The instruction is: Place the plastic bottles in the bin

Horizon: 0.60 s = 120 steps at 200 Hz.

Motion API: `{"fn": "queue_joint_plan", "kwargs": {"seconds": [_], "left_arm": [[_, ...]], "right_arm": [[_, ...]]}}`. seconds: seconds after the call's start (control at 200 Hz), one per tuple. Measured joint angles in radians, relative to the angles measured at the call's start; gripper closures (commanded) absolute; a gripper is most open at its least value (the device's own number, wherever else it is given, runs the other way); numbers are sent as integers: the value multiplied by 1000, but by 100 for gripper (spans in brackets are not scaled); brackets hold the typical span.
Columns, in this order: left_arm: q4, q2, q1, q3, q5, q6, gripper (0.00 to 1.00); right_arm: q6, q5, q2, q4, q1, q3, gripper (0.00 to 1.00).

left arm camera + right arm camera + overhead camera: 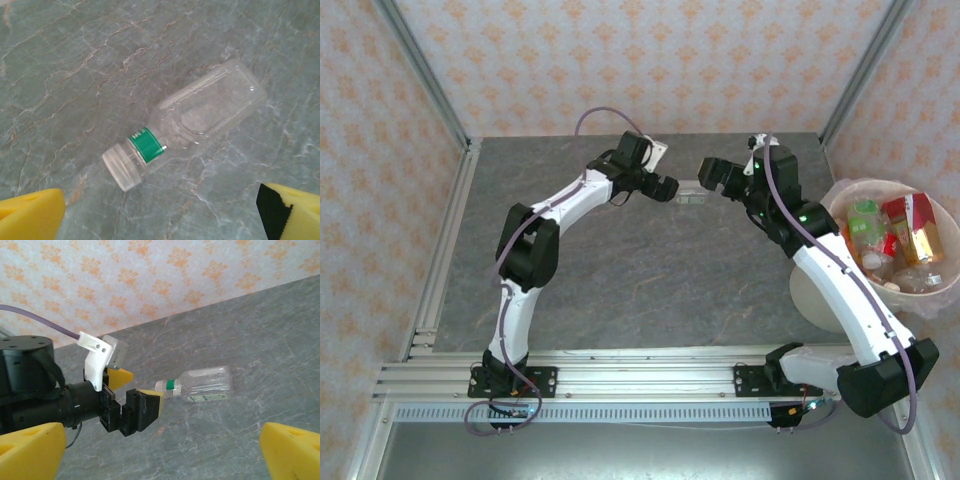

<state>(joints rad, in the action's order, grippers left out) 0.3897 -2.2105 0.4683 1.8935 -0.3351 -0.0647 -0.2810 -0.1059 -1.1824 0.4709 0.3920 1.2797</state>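
One clear bottle (200,112) lies on its side on the grey veined bench (620,290), well apart from the bin (812,292), towards the far middle of the surface. It has a green band (146,145) around its neck and a pale cap (120,170). In the left wrist view the cap end points down and to the left, and the body slants up to the right.

The left fingers (30,215) are spread wide and hold nothing. The yellow pads sit at the two lower corners of that view, with bare bench between them and the bottle. From the right wrist camera, the left fingers (120,376) reach in from the left, with their tips just beside the cap of the bottle (205,385).

The right fingers (292,450) are also spread wide and empty. They face the bottle from the other side, well short of it.

From above, the two arms meet near the back of the bench. The left fingers (665,187) and the right fingers (712,172) point at each other, with the bottle (691,197) between them.

The bin stands off the right edge of the bench, beside the right arm. Several other bottles (895,240) already lie inside it, with red, orange and green labels.
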Motion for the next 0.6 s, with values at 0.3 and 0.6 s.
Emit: {"fn": "queue_joint_plan", "kwargs": {"seconds": [0.3, 0.6], "left_arm": [[-113, -45, -5, -70, -13, -291, 0], [27, -203, 3, 195, 66, -592, 1]], "right_arm": [[4, 49, 13, 3, 0, -27, 1], [16, 75, 13, 11, 0, -33, 1]]}}
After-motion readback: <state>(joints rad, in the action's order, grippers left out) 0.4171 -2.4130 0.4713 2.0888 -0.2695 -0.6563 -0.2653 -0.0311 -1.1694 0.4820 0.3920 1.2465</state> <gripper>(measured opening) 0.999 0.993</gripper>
